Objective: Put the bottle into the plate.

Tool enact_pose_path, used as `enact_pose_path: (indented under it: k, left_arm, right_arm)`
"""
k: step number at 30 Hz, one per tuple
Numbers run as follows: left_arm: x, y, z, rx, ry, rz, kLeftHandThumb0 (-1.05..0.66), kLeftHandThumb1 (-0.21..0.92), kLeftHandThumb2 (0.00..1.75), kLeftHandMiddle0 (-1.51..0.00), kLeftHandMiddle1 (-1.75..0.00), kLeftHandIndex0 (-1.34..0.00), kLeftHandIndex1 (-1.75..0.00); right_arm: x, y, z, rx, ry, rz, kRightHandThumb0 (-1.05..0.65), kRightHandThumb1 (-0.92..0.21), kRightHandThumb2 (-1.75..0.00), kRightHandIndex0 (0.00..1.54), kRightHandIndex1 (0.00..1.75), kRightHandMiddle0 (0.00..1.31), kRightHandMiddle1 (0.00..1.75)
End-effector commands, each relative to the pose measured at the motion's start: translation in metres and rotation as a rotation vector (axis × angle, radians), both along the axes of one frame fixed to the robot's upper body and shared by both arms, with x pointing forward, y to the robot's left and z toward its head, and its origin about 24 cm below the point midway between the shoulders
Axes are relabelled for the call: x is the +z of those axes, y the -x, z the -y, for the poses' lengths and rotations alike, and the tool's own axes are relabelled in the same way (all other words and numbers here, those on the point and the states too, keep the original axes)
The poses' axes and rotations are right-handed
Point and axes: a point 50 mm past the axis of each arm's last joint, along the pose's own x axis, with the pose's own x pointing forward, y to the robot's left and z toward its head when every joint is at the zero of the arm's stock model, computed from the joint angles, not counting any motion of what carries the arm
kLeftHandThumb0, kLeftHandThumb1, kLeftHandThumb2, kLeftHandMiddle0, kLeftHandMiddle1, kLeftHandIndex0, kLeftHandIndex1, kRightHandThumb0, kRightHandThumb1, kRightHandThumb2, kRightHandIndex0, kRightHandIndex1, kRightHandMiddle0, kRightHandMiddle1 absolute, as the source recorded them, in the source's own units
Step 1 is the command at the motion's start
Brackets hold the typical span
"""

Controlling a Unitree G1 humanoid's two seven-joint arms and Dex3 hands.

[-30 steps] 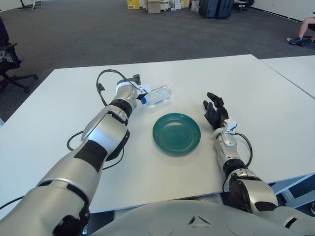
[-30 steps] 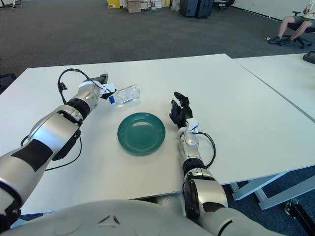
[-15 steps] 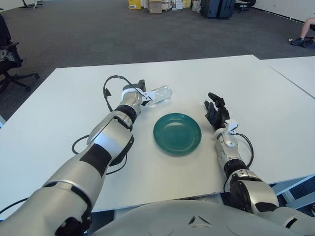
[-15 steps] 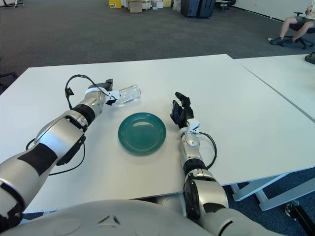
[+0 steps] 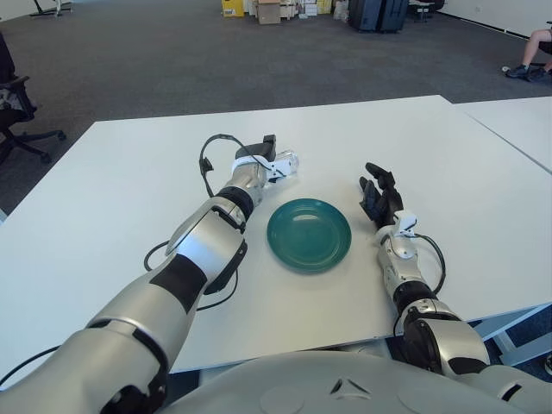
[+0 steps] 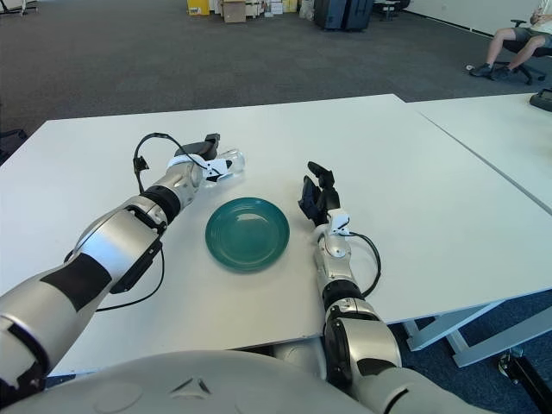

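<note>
A clear plastic bottle (image 5: 287,159) lies on its side on the white table (image 5: 129,198), just behind the left part of the green plate (image 5: 309,234). My left hand (image 5: 269,162) is at the bottle's cap end and covers it, so only the far half of the bottle (image 6: 229,160) shows. The plate (image 6: 247,233) has nothing in it. My right hand (image 5: 377,193) shows beside the plate, on its right, with its dark fingers relaxed and holding nothing.
A black cable (image 5: 210,159) loops off my left wrist. A second white table (image 5: 517,121) adjoins on the right. Beyond the table lie grey carpet, an office chair (image 5: 17,108) at far left, boxes (image 5: 259,9) and a seated person (image 5: 535,52).
My left hand has slid right along the table, from beside the bottle's blue cap to over the cap end. The bottle, the plate and my right hand have stayed in place.
</note>
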Motion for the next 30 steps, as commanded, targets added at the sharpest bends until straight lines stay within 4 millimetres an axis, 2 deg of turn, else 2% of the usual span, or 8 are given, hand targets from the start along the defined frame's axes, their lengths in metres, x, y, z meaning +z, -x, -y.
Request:
enact_pose_path:
  k: [1,4,7,17,21,23,25,30]
  left_arm:
    - [0.015,-0.008,-0.001,0.000,0.010,0.067,-1.03,0.92,0.95,-0.30,-0.79,0.00,-0.60]
    - [0.018,-0.009,0.000,-0.007,0.022,0.081,-1.02,0.92,0.94,-0.27,-0.99,0.00,-0.67]
    - [0.021,-0.010,0.001,-0.011,0.042,0.092,-1.01,0.92,0.92,-0.25,-1.11,0.00,-0.72]
    - [0.027,-0.013,0.000,-0.005,0.076,0.120,-1.00,0.92,0.89,-0.25,-1.28,0.00,-0.78]
    - [0.028,-0.013,-0.001,-0.003,0.076,0.124,-1.00,0.92,0.88,-0.25,-1.23,0.00,-0.78]
    - [0.029,-0.014,-0.001,-0.001,0.075,0.126,-1.00,0.92,0.87,-0.25,-1.05,0.00,-0.76]
    - [0.028,-0.014,-0.002,0.001,0.068,0.125,-1.00,0.92,0.87,-0.26,-0.94,0.00,-0.75]
    - [0.022,-0.012,-0.009,0.009,0.035,0.104,-0.99,0.92,0.87,-0.27,-0.84,0.00,-0.71]
  right_arm:
    - [-0.008,0.006,0.001,-0.012,-0.012,-0.046,-0.61,-0.92,-0.80,0.31,0.00,0.00,0.70]
    - [-0.009,0.007,0.000,-0.013,-0.016,-0.048,-0.61,-0.92,-0.80,0.31,0.00,0.00,0.69]
    - [-0.010,0.007,0.000,-0.015,-0.018,-0.056,-0.60,-0.92,-0.80,0.31,0.00,0.00,0.69]
    - [-0.012,0.009,-0.001,-0.019,-0.022,-0.061,-0.59,-0.92,-0.80,0.31,0.00,0.00,0.70]
    - [-0.013,0.009,-0.001,-0.019,-0.022,-0.060,-0.59,-0.92,-0.80,0.32,0.00,0.00,0.70]
    - [-0.012,0.010,-0.001,-0.018,-0.022,-0.056,-0.58,-0.92,-0.80,0.32,0.01,0.00,0.70]
    - [-0.012,0.011,-0.001,-0.019,-0.022,-0.053,-0.58,-0.92,-0.80,0.32,0.01,0.00,0.70]
    - [-0.013,0.012,0.001,-0.020,-0.022,-0.053,-0.58,-0.92,-0.80,0.32,0.01,0.00,0.71]
